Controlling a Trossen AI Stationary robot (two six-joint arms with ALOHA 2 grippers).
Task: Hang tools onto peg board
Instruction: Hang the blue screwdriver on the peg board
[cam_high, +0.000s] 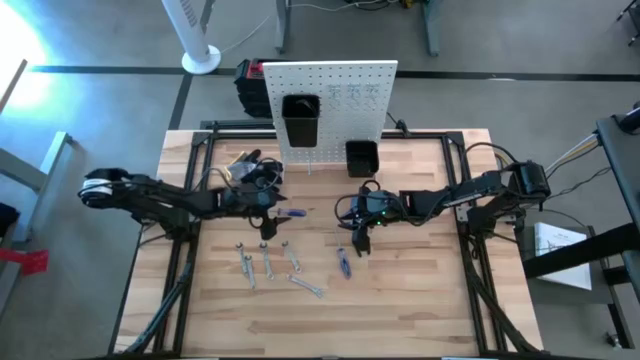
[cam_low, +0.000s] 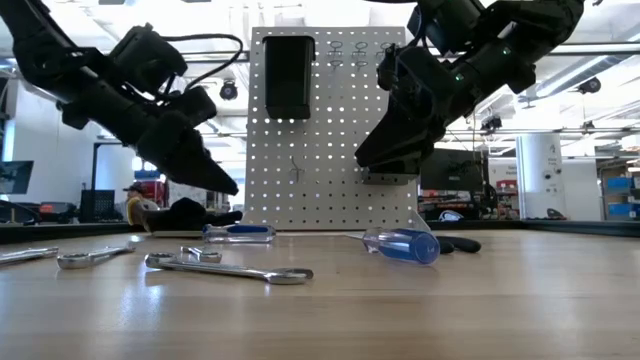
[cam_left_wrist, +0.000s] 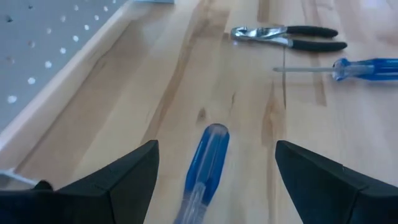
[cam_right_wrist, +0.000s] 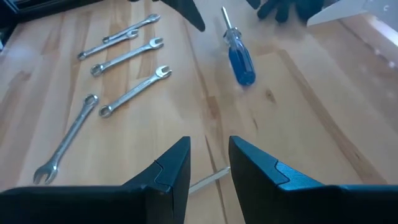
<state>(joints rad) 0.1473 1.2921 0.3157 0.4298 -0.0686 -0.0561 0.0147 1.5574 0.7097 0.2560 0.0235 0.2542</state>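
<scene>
White peg board (cam_high: 330, 100), dotted with rows of small holes, carrying two black bins (cam_high: 300, 118). Light wooden surface (cam_high: 420, 300) with streaky grain. Blue-handled screwdriver (cam_left_wrist: 205, 158), translucent; another blue one (cam_low: 402, 243). Silver wrenches (cam_right_wrist: 130, 93) gleaming. Pliers (cam_left_wrist: 289, 37) with dark handles and silver jaws.

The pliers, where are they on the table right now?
In the left wrist view the pliers lie flat on the wooden table, beside a blue-handled screwdriver, beyond the open left gripper.
</scene>
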